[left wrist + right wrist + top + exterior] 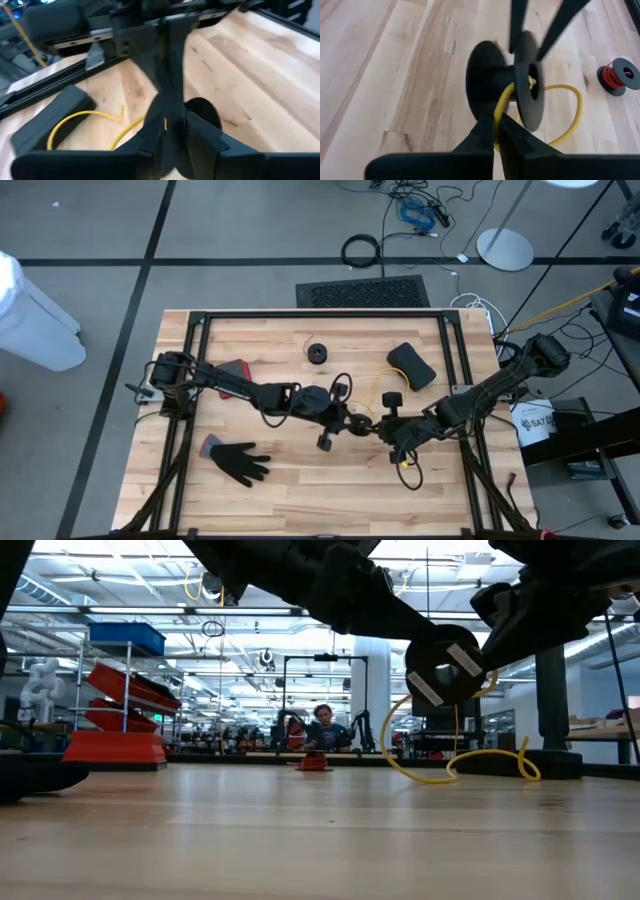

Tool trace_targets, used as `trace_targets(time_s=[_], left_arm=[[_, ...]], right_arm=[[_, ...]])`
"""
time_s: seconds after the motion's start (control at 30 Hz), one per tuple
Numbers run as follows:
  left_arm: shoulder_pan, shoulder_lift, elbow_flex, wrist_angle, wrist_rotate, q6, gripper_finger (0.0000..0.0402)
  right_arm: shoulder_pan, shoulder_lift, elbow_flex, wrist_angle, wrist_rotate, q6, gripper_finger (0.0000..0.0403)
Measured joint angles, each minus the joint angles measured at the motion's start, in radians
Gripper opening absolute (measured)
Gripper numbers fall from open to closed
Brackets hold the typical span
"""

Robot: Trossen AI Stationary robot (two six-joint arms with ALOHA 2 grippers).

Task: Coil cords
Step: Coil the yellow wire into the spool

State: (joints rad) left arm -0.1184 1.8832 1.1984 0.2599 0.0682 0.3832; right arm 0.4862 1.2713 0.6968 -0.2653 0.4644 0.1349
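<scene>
Spool (492, 80) hides yellow cord (570, 115) end; hands unclear

Middle of the table is jammed: both arms meet there around a black spool (362, 424), with the yellow cord (406, 470) trailing toward the upper right of the high view, so you can't cut straight across. Lower left has the black glove (238, 461) in the way. Up top, a small spool (318, 353) and a black pouch (411, 365) sit well apart, leaving bare wood between them, and the upper left strip looks passable too.
</scene>
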Motion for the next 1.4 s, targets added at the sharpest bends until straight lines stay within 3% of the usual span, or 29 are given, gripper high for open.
trace_targets(time_s=[0.27, 0.37, 0.6, 0.83, 1.4], left_arm=[[0.0, 0.0, 0.0, 0.008, 0.003, 0.001, 0.0081], [0.0, 0.0, 0.0, 0.019, -0.042, 0.026, 0.0077], [0.0, 0.0, -0.001, 0.018, -0.045, 0.044, 0.0009], [-0.001, 0.0, -0.001, 0.017, -0.038, 0.042, 0.004], [-0.001, 0.028, -0.002, 0.025, -0.026, 0.018, 0.0043]], right_arm=[[0.0, 0.0, 0.0, 0.0, 0.0, 0.0, 0.0], [0.0, 0.0, 0.0, 0.0, -0.018, 0.0, 0.0], [0.0, 0.0, 0.0, 0.001, -0.026, 0.0, 0.0], [0.0, 0.0, 0.0, 0.001, -0.026, 0.0, 0.0], [0.0, 0.0, 0.0, 0.009, -0.027, -0.038, 0.0]])
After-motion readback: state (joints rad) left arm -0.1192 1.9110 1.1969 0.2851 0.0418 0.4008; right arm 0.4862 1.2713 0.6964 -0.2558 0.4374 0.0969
